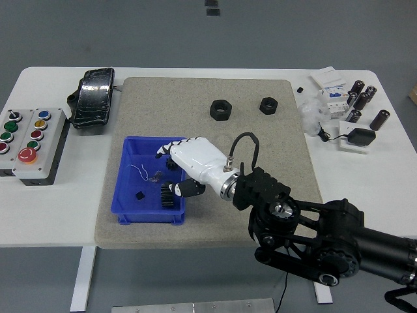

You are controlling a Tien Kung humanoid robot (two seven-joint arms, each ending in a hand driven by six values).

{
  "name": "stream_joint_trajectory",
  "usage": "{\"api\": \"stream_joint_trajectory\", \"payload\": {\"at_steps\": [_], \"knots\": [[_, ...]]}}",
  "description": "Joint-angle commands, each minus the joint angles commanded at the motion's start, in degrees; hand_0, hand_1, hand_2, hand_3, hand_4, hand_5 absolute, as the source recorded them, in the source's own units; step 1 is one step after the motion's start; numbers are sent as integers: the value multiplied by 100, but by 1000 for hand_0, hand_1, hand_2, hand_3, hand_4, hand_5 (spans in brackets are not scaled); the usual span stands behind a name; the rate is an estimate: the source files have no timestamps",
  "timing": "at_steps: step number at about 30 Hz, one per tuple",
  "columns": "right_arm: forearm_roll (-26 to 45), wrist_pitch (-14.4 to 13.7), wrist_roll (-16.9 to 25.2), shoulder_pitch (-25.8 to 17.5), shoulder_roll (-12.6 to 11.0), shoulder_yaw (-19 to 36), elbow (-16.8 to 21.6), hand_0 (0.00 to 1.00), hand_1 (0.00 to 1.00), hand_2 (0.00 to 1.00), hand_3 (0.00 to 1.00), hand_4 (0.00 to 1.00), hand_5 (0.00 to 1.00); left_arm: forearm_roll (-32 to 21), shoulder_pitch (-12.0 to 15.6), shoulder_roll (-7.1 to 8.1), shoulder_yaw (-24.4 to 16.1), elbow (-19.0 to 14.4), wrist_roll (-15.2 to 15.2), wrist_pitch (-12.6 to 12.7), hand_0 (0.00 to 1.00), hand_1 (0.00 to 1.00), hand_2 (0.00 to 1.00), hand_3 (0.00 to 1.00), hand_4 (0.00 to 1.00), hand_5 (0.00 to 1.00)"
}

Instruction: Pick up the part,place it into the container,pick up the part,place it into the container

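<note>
Head view showed the right hand [184, 164] over the blue container [130, 202], fingers [171, 149] spread, holding nothing I could see; withdrawing cleanly meant lifting straight up, clear of its rim.

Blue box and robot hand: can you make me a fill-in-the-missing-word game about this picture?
1. The white right hand reaches over the ___ bin.
2. A black gear lies ___ the bin.
3. ___ black hex nuts sit on the grey mat.
4. The button box stands at the table's ___ end.

Missing words: blue; inside; Two; left
</note>
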Motion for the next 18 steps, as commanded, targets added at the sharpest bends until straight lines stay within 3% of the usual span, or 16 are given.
{"api": "stream_joint_trajectory", "payload": {"at_steps": [4, 5, 10, 14, 18], "knots": [[316, -450, 286, -425, -229, 657, 96, 662, 727, 762, 757, 677, 205, -40, 0, 3, 26, 0, -24, 5, 662, 610, 568, 626, 644, 485], [446, -578, 405, -551, -307, 849, 119, 623, 693, 728, 722, 698, 224, -47, 3, 6, 27, 0, -32, 9, 661, 610, 568, 627, 640, 480], [1252, -1161, 1054, -1200, -606, 1955, 86, 623, 693, 728, 722, 698, 224, -57, 35, 25, -6, 0, -59, 46, 661, 610, 568, 627, 640, 480], [1898, -1269, 1577, -1707, -650, 2814, -27, 625, 687, 718, 708, 719, 239, -8, 72, 31, -80, 0, -66, 78, 661, 611, 568, 628, 638, 479], [2552, -1253, 2111, -2232, -525, 3678, -116, 627, 680, 708, 692, 738, 272, 39, 107, 27, -136, 0, -74, 104, 661, 611, 569, 628, 635, 485]]}}
